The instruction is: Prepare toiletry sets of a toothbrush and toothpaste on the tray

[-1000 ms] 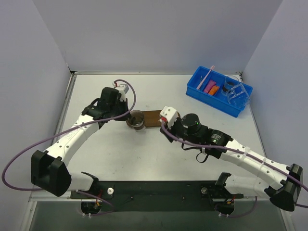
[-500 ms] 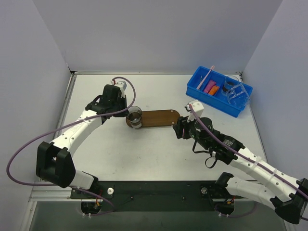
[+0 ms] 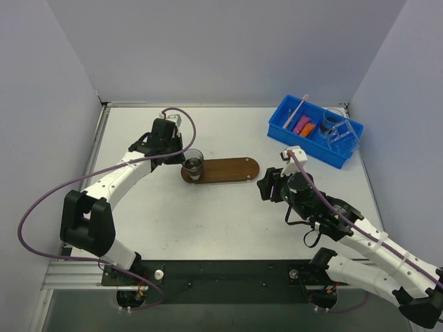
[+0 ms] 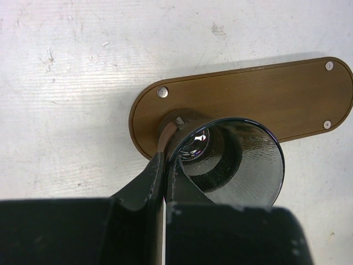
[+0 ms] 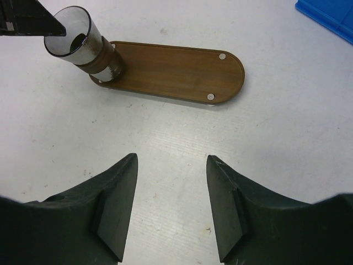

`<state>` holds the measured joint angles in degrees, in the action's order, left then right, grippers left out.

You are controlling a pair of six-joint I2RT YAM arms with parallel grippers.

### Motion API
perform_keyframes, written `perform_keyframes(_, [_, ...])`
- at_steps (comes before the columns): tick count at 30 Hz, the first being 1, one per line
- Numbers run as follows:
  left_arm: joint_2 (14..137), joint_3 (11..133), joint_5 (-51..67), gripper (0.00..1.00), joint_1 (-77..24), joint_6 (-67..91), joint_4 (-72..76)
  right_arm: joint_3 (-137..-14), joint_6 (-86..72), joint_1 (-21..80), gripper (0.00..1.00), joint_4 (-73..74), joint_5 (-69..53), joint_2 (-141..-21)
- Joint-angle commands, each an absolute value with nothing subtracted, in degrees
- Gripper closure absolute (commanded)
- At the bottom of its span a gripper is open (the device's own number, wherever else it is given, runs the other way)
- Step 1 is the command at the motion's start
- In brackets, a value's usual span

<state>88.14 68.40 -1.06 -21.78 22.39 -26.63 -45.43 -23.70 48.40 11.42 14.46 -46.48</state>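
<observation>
The dark-brown tray [image 3: 225, 170] lies mid-table. A clear glass cup [image 3: 194, 164] stands on its left end. My left gripper [image 3: 185, 160] is shut on the cup's rim; the left wrist view shows my fingers [image 4: 157, 165] pinching the rim of the cup [image 4: 237, 160] over the tray [image 4: 265, 99]. My right gripper [image 3: 267, 185] is open and empty over bare table, just right of the tray [image 5: 176, 69]. The pale-pink toothbrush [image 3: 296, 111], the magenta toothpaste tube [image 3: 300, 124] and the orange tube [image 3: 309, 129] lie in the blue bin.
The blue bin [image 3: 297, 144] sits at the back right and also holds a clear cup [image 3: 339, 128]. Its corner shows in the right wrist view [image 5: 331, 16]. Grey walls close in the table on three sides.
My right gripper has drawn back from over the tray to the right. My left gripper has shifted the cup slightly back along the tray's left end.
</observation>
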Motion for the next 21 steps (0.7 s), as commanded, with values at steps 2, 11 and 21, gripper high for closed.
perform_keyframes(2, [87.89,72.33,-0.09,1.00,-21.18,23.73,-20.48,-47.81,-24.26,48.34,0.51,12.04,16.79,-45.79])
perform_keyframes(11, [88.24,72.42,-2.28,1.00,-21.09,22.41,-20.83,-48.43,-23.20,48.34,0.52,12.39,16.43,-46.76])
perform_keyframes(21, [89.74,72.42,-2.29,1.00,-21.09,21.89,-21.09,-48.25,-22.85,48.25,0.51,12.74,16.17,-47.11])
